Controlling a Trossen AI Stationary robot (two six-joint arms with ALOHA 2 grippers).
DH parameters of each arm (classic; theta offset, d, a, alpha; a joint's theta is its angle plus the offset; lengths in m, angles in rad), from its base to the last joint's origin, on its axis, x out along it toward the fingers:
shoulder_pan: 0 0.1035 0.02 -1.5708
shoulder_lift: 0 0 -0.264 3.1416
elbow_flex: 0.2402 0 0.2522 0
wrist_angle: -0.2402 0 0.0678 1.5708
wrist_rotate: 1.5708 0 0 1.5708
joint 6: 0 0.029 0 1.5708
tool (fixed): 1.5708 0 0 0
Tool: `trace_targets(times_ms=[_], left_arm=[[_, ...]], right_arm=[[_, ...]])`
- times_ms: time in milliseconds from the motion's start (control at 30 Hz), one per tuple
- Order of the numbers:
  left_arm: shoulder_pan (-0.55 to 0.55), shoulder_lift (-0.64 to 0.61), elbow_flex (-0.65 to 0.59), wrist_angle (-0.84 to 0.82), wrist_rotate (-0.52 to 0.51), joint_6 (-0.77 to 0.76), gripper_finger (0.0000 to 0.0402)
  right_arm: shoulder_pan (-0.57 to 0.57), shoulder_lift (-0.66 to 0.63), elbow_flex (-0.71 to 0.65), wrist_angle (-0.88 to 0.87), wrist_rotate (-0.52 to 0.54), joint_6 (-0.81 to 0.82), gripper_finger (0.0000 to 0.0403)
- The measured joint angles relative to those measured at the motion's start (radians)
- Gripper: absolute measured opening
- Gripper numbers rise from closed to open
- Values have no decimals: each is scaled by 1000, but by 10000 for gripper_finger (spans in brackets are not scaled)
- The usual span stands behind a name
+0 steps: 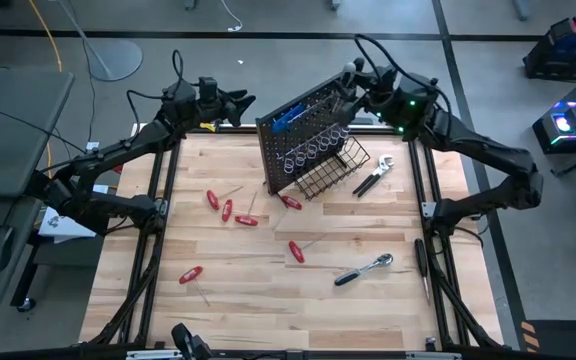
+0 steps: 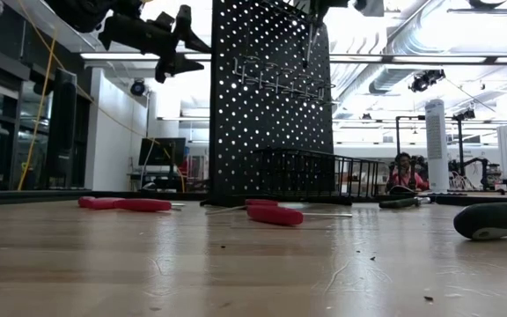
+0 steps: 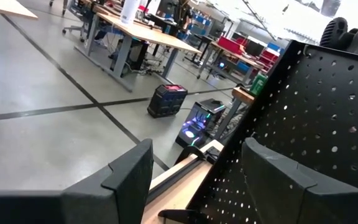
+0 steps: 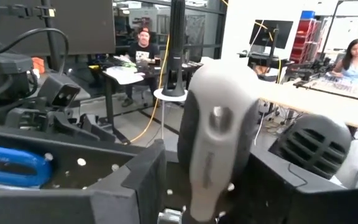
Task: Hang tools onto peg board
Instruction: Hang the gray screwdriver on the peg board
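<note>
The peg board [image 1: 303, 135] stands upright at the table's far middle, with a wire basket [image 1: 333, 170] at its foot. A blue T-handle key [image 1: 286, 116] hangs on it. My right gripper [image 1: 346, 95] is level at the board's top right. Its fingers stand open on either side of the grey-and-black handle [image 4: 219, 137] of a screwdriver. The screwdriver's shaft [image 2: 310, 44] points down in front of the board. My left gripper [image 1: 243, 105] waits open and level beside the board's upper left edge [image 3: 253, 143], apart from it. My right gripper has the upright screwdriver handle between its fingers, which come level from the table's right. A gap shows between the handle and one finger [image 4: 148, 180]. The handle hides its meeting with the other finger [image 4: 272, 186], so I cannot tell whether that one touches.
Several red screwdrivers [image 1: 226, 208] [image 1: 296, 250] [image 1: 190, 273] lie across the table's left and middle. A chrome ratchet [image 1: 363, 268] lies at the near right, and a wrench [image 1: 373, 178] beside the basket. People sit at desks in the room beyond.
</note>
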Motion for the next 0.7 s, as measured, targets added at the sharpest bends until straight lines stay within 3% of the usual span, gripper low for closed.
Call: trace_targets(times_ms=[700], left_arm=[[1,-1,0,0,-1,34,225]], right_arm=[[-2,-86,0,-36,44,-30,184]])
